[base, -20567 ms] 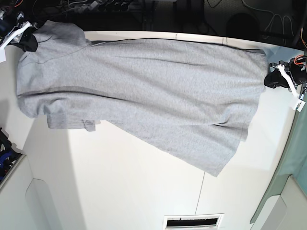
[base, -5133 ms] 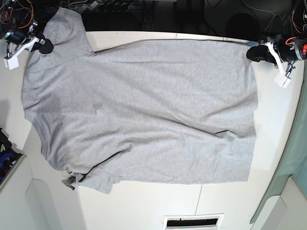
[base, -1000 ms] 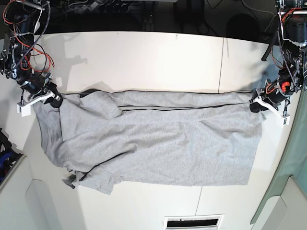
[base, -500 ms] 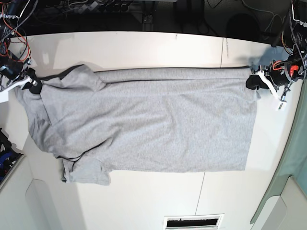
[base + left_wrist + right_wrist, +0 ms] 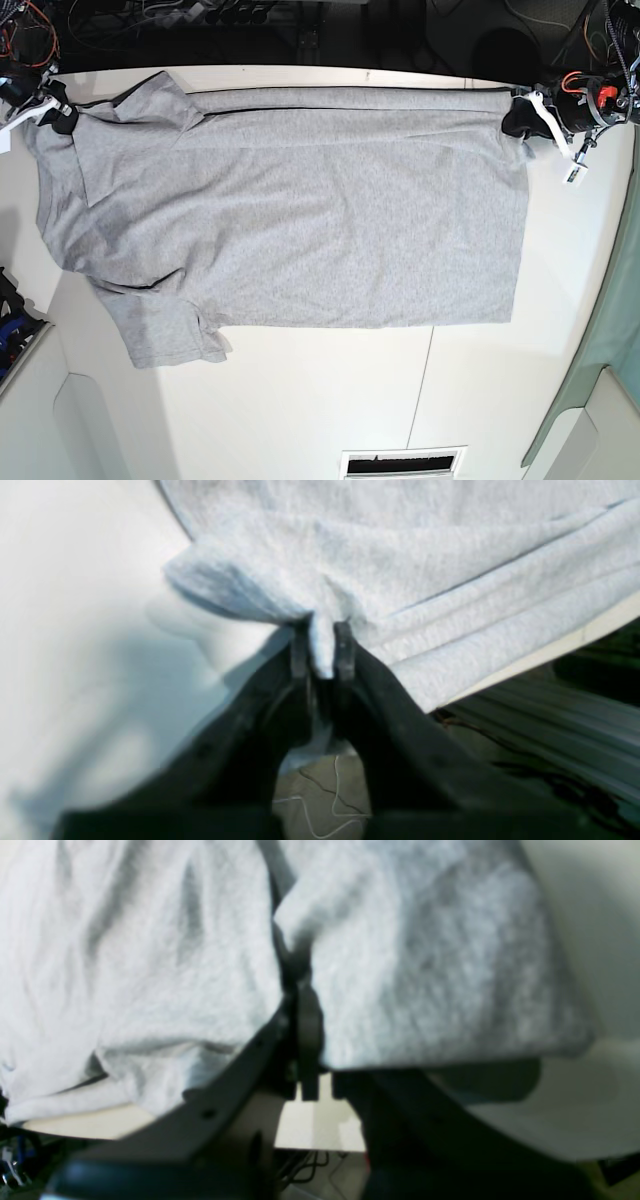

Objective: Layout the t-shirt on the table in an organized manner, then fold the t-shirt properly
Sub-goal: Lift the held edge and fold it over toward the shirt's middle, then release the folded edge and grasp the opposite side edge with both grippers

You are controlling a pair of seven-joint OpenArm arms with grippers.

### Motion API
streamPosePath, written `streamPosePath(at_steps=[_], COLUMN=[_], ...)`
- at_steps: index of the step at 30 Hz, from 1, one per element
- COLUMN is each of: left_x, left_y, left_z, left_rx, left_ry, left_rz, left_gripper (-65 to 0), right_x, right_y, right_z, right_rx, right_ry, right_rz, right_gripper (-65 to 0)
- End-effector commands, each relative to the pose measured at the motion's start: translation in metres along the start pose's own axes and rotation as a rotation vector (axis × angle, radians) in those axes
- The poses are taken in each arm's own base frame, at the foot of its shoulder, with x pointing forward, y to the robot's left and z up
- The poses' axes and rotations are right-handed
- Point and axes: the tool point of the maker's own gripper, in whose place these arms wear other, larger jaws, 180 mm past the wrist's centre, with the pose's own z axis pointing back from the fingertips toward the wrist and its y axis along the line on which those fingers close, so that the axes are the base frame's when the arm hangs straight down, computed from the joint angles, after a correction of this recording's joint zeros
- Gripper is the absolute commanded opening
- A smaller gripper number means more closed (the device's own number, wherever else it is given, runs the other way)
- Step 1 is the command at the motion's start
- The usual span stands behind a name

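**Shirt stretched along the far edge, folding not begun**

At the upper left of the base view the right fingers (image 5: 62,108) are clamped on a pinch of the shirt (image 5: 300,210) at its shoulder end; the right wrist view shows them shut tight with grey cloth bunched on both sides. From there the shirt runs across the upper half of the frame, its top edge lying along the far edge of the desk (image 5: 330,400). One sleeve is turned back over the body near the upper left corner, the other lies flat at lower left. The body looks mostly smooth, with slight creases. No lettering shows, so the print is probably face down.

At the upper right the left fingers (image 5: 520,115) grip the hem corner; the left wrist view shows a tuck of fabric held between them (image 5: 322,650).

The layout seems nearly done: the turned sleeve and the far edge likely need settling. Every fold is left to do.
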Motion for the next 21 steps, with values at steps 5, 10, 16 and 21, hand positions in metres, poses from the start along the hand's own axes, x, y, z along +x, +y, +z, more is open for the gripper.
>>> streamPosePath(at_steps=[5, 10, 16, 21], left_x=[0.009, 0.024, 0.062, 0.077], left_y=[0.006, 0.011, 0.005, -0.003], left_z=[0.007, 0.016, 0.039, 0.046], left_rx=[0.016, 0.026, 0.032, 0.028], left_ry=[-0.016, -0.070, -0.172, -0.199], left_rz=[-0.021, -0.005, -0.077, -0.131], left_gripper=[-51.4, -45.0, -45.0, -44.9], right_x=[0.019, 0.040, 0.116, 0.171], right_y=[0.000, -0.001, -0.010, 0.004], right_z=[0.007, 0.020, 0.063, 0.065], right_rx=[0.009, -0.003, -0.082, -0.103], right_ry=[-0.052, -0.122, -0.382, -0.485], right_rz=[0.014, 0.024, 0.064, 0.135], right_gripper=[-60.9, -34.8, -34.9, -34.9])
